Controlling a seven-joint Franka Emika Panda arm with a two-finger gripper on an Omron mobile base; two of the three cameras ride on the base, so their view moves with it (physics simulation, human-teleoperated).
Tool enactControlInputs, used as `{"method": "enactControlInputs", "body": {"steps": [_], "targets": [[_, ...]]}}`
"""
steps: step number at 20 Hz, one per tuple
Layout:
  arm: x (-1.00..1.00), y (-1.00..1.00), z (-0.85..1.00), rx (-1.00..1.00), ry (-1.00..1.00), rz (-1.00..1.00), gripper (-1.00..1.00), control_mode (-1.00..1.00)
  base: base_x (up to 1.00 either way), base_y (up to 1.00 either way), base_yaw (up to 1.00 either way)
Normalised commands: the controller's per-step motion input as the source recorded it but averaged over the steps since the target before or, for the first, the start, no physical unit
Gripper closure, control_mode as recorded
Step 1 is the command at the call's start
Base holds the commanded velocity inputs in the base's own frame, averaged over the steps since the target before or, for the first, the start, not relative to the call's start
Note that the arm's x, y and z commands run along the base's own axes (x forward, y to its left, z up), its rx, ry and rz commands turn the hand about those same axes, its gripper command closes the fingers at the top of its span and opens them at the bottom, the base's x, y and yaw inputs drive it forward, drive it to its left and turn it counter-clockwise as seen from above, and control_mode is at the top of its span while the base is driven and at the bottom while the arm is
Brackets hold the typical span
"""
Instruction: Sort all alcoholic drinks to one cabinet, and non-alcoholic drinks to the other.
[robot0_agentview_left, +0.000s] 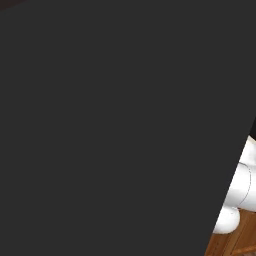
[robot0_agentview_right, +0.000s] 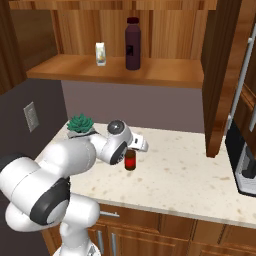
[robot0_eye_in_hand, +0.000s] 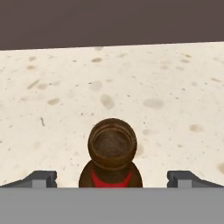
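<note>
A dark brown beer bottle (robot0_agentview_right: 130, 162) with a red band stands upright on the speckled counter (robot0_agentview_right: 185, 175). In the hand view I look down on its open mouth (robot0_eye_in_hand: 112, 142). My gripper (robot0_eye_in_hand: 112, 179) is open, its fingertips (robot0_eye_in_hand: 42, 178) wide apart on either side of the bottle's shoulders and not touching it. From the right base view the hand hangs over the bottle and hides its neck. A small white carton (robot0_agentview_right: 101, 53) and a tall dark purple bottle (robot0_agentview_right: 132, 44) stand on the shelf of the open upper cabinet (robot0_agentview_right: 120, 70).
A green potted plant (robot0_agentview_right: 80, 124) sits behind the arm on the left. The open cabinet door (robot0_agentview_right: 220, 75) hangs at the right, with a dark coffee machine (robot0_agentview_right: 245, 165) below it. A flat dark panel (robot0_agentview_left: 110, 125) covers most of the left base view.
</note>
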Motion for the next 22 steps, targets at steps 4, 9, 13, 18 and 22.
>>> {"method": "enactControlInputs", "body": {"steps": [4, 9, 13, 18, 22], "targets": [[0.1, -0.02, -0.04, 0.0, 0.0, 0.0, -1.0, -1.0, 0.0, 0.0, 0.0], [0.09, -0.01, -0.05, 0.0, 0.0, 0.0, -1.0, -1.0, 0.0, 0.0, 0.0], [0.04, 0.0, -0.04, 0.01, 0.0, 0.0, -1.0, -1.0, 0.0, 0.0, 0.0], [0.0, 0.0, 0.0, 0.01, -0.06, 0.0, -1.0, -1.0, 0.0, 0.0, 0.0], [0.0, 0.0, 0.0, 0.0, -0.13, 0.0, -1.0, -1.0, 0.0, 0.0, 0.0]]}}
